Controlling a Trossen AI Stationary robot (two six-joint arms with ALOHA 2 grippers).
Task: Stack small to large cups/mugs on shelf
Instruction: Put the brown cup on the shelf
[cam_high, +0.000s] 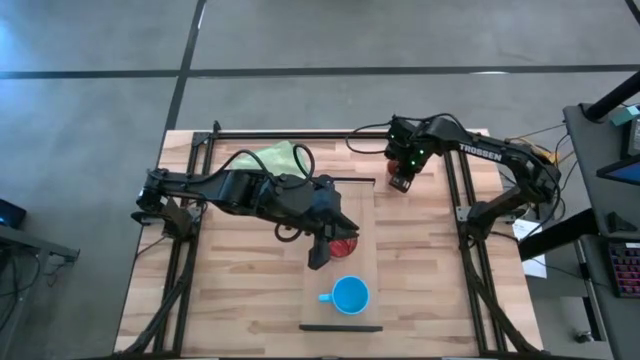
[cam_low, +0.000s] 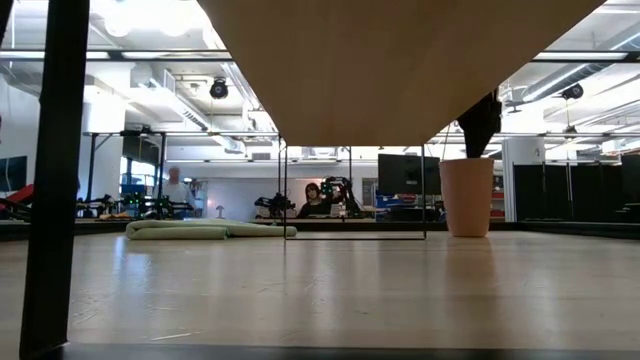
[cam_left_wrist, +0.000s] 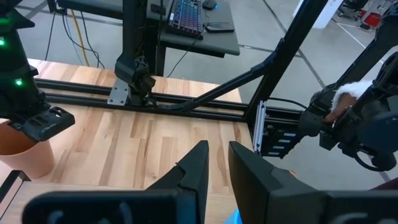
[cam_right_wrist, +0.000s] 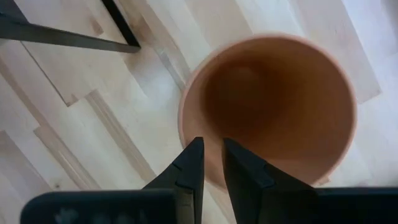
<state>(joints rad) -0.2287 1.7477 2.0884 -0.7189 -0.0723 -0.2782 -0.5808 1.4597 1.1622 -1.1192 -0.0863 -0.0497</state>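
right pincer (cam_right_wrist: 208, 163), fingers slightly parted at the rim of the terracotta cup (cam_right_wrist: 273, 106) at bench 1 o'clock; left pincer (cam_high: 318, 258) narrowly parted beside the red cup (cam_high: 345, 245); blue mug (cam_high: 350, 295) on the shelf (cam_high: 365, 210). stacking not begun.

You have a green cloth (cam_high: 268, 157) lying crumpled at the far left part of the slatted wooden table (cam_high: 245, 280), just inside the black frame rail (cam_high: 290, 134). From the low view that cloth (cam_low: 195, 229) lies flat on the tabletop, and behind it two people (cam_low: 312, 199) show in the room, one at a desk with monitors (cam_low: 405, 175). Past the table's right edge you can see a keyboard (cam_left_wrist: 188, 15) on a dark stand.
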